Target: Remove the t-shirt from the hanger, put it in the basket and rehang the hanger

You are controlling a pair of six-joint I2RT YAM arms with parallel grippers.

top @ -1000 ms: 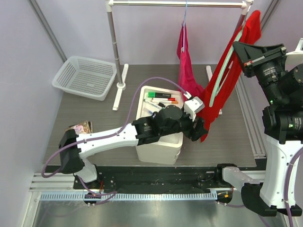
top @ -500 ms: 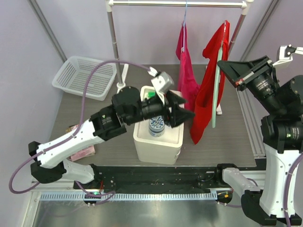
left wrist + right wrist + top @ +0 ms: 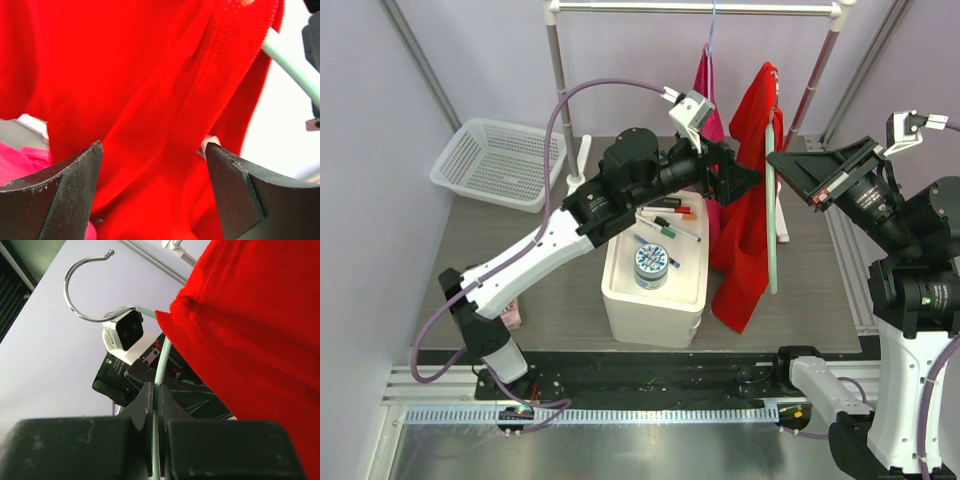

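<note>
The red t-shirt (image 3: 744,215) hangs on a pale green hanger (image 3: 773,235) held in the air right of the white box, off the rail. My right gripper (image 3: 775,163) is shut on the hanger's arm; in the right wrist view the jaws (image 3: 159,407) pinch the green rod (image 3: 162,360), with the metal hook (image 3: 82,287) and the shirt (image 3: 250,330) above. My left gripper (image 3: 745,180) is open at the shirt's upper part. In the left wrist view the red cloth (image 3: 150,100) lies between the spread fingers (image 3: 152,187), and the hanger (image 3: 292,62) shows at the right.
A pink garment (image 3: 705,110) hangs from the clothes rail (image 3: 700,8) just behind my left gripper. A white box (image 3: 655,290) with markers and a tape roll stands under the left arm. A white basket (image 3: 500,160) is at the back left. The rail's post (image 3: 563,110) stands beside it.
My left arm has risen from beside the box to the shirt's upper part. My right gripper has carried the hanger and shirt leftward and lower, away from the rail's right end.
</note>
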